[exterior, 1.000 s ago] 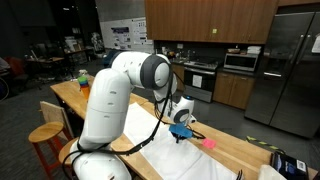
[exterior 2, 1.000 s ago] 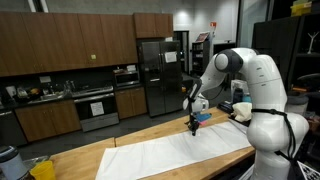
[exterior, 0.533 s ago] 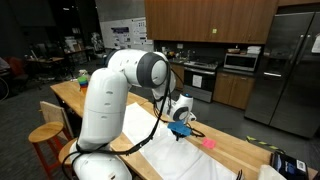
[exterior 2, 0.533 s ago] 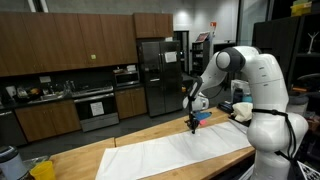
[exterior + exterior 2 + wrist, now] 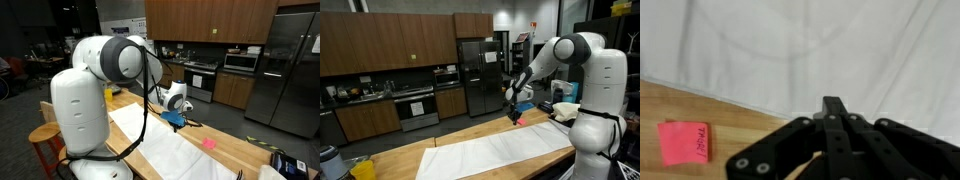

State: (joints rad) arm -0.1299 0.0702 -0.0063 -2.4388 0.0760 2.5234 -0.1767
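Wrist view: the gripper (image 5: 833, 103), jaws clenched together and grasping nothing, hangs above the white cloth (image 5: 800, 40) close to the cloth's edge. A pink note (image 5: 685, 143) lies flat on the bare wooden counter (image 5: 670, 100), just beside that edge and apart from the claw. In both exterior views the arm (image 5: 120, 60) reaches down over the counter, with the gripper (image 5: 178, 122) (image 5: 514, 117) poised over the long cloth (image 5: 170, 150) (image 5: 500, 150). In an exterior view the note (image 5: 210, 143) lies on the wood beyond the gripper, near the cloth's border.
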